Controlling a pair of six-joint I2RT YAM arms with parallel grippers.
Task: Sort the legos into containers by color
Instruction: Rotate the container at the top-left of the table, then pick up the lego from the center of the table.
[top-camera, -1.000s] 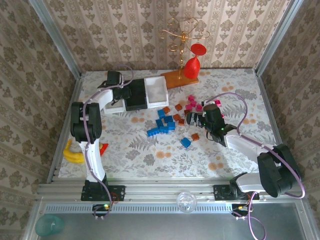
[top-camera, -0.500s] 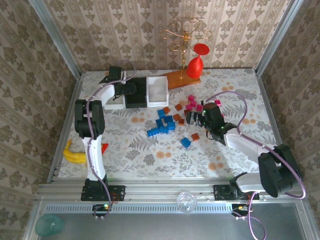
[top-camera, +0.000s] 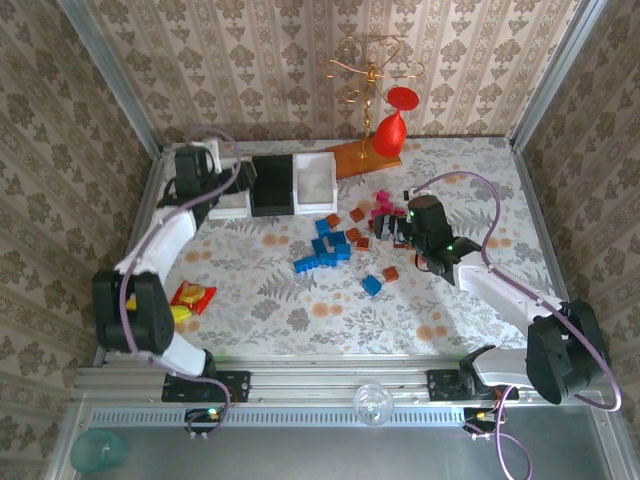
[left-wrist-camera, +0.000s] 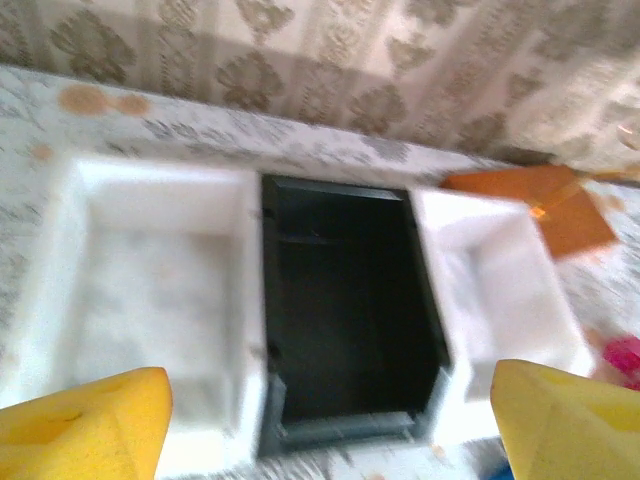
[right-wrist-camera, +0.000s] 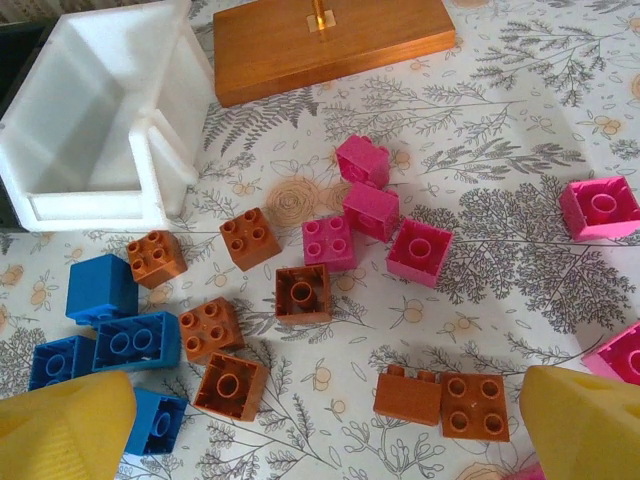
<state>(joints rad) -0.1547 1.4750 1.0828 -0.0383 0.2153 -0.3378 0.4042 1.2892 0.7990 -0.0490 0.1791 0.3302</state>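
The legos (top-camera: 340, 240) lie loose at the middle of the tabletop (top-camera: 300, 320), in a band whose long axis runs from 7 to 1 o'clock. The blue bricks (right-wrist-camera: 135, 340) are at the 7 o'clock end, the brown-orange ones (right-wrist-camera: 250, 238) in the middle and the magenta ones (right-wrist-camera: 370, 210) at the 1 o'clock end. Only some sit studs up. The containers (top-camera: 272, 185) stand at 10 o'clock from the pile. They form a row set side by side, white, black, white, each open top up with its long axis running 12 to 6.

My right arm stretches from its base toward 11 o'clock, wrist tipped down over the brown and magenta bricks. My right fingers (right-wrist-camera: 60, 430) are spread wide and empty above them.

My left arm is folded, elbow low by the 9 o'clock edge, forearm reaching to the far-left corner. My left fingers (left-wrist-camera: 80, 425) are spread wide and empty too, and in the wrist view the black bin lies between them.

The wooden base (top-camera: 350, 158) sits just beside the right white bin at its 2 o'clock. Open tabletop lies at 6 o'clock of the pile. The banana toy (top-camera: 175, 312) rests at the 9 o'clock edge beside my left elbow.
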